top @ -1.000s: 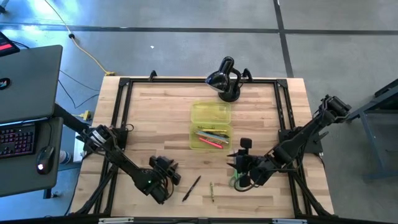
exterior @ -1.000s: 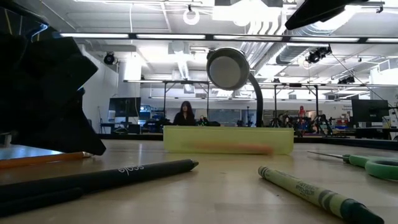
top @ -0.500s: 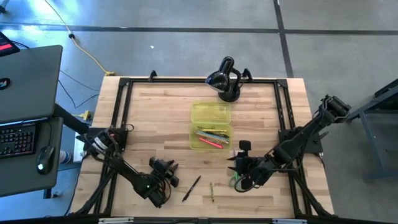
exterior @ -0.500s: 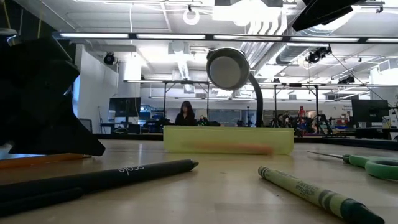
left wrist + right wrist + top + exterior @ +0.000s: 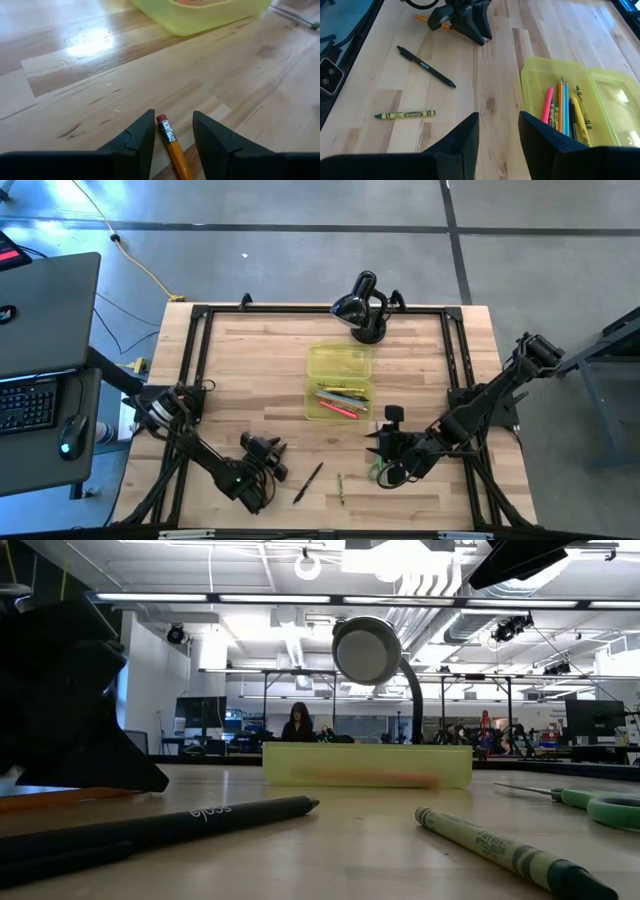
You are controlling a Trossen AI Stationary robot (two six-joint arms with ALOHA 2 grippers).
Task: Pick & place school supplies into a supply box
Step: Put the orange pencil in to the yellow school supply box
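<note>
Pencil [image 5: 173, 147], orange-yellow with a pink eraser, lies on the wooden table [image 5: 240, 370] directly between the parted fingers of the left gripper [image 5: 172, 131], which has dropped low over it during the last second and has since stopped moving; nothing is clamped yet, so the likely next step is to close on the shaft. That settling suggests the approach is finished and the grasp is about to begin. The right gripper [image 5: 499, 131] hangs with its fingers apart and empty near the green-handled scissors [image 5: 590, 803], unchanged over the same span. A black pen [image 5: 425, 67] and a green crayon [image 5: 405, 114] lie loose on the table between the two arms, well apart from the supply box [image 5: 338, 383]. That box, translucent yellow-green with its lid folded open, sits at mid-table and already holds several supplies: a pink one, orange, blue, yellow and green ones side by side. A black domed lamp [image 5: 360, 308] stands just behind it.
</note>
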